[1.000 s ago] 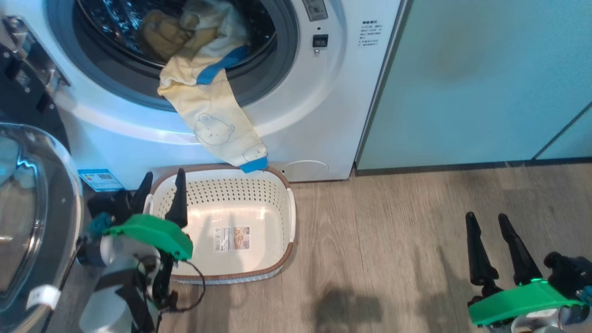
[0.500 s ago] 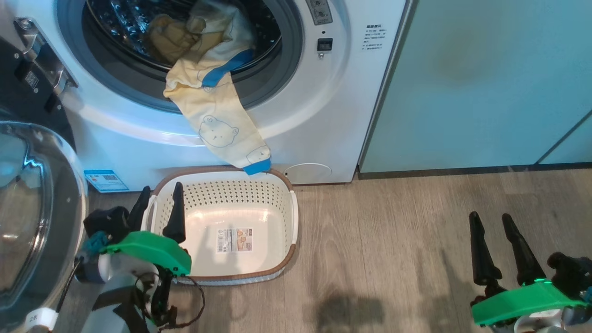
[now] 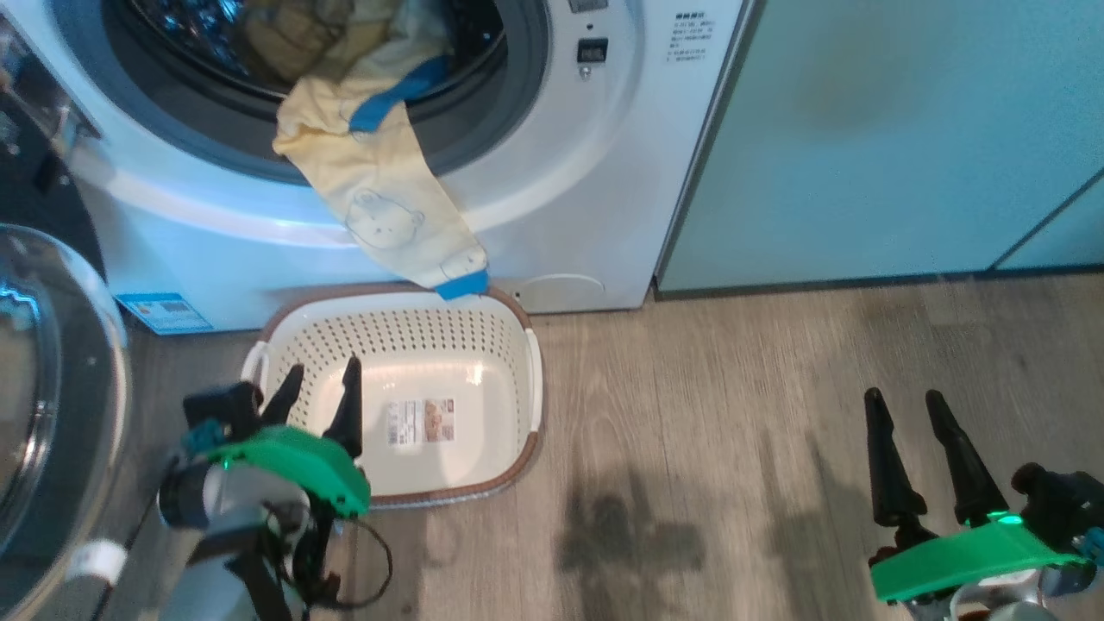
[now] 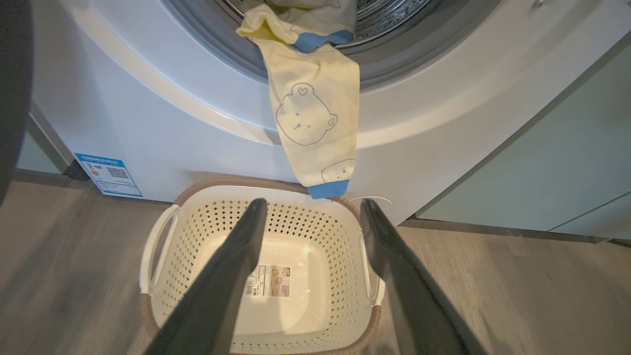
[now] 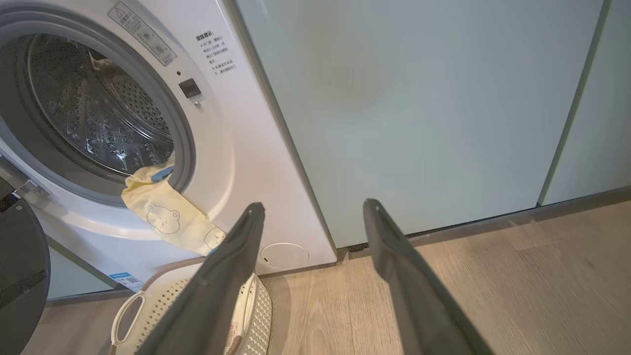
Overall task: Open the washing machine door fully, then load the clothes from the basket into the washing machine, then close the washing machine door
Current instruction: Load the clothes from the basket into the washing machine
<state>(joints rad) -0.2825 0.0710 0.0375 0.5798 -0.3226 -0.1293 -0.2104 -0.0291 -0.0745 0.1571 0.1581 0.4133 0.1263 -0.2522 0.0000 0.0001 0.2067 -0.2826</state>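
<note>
The white washing machine (image 3: 595,172) stands with its door (image 3: 43,388) swung open at my left. Clothes lie in the drum, and one pale yellow piece (image 3: 388,216) with a bear print and blue cuff hangs out over the lip, its end just above the basket (image 3: 431,332). The cream basket sits on the floor below the opening, with just a label on its base. My left gripper (image 3: 321,373) is open above the basket's near left part, holding nothing. In the left wrist view, the left gripper (image 4: 313,207) points at the basket (image 4: 162,231) and the hanging cloth (image 4: 310,113). My right gripper (image 3: 903,405) is open over the floor far right.
Pale teal cabinet doors (image 3: 862,138) stand right of the washer. Wooden floor (image 3: 733,388) stretches between the basket and my right gripper. In the right wrist view, the right gripper (image 5: 315,207) faces the cabinets (image 5: 419,98), with the washer (image 5: 236,148) to the left.
The head camera has shifted a little. My left gripper has drawn back and slightly right relative to the basket. Both grippers stay open, and the cloth still hangs as before.
</note>
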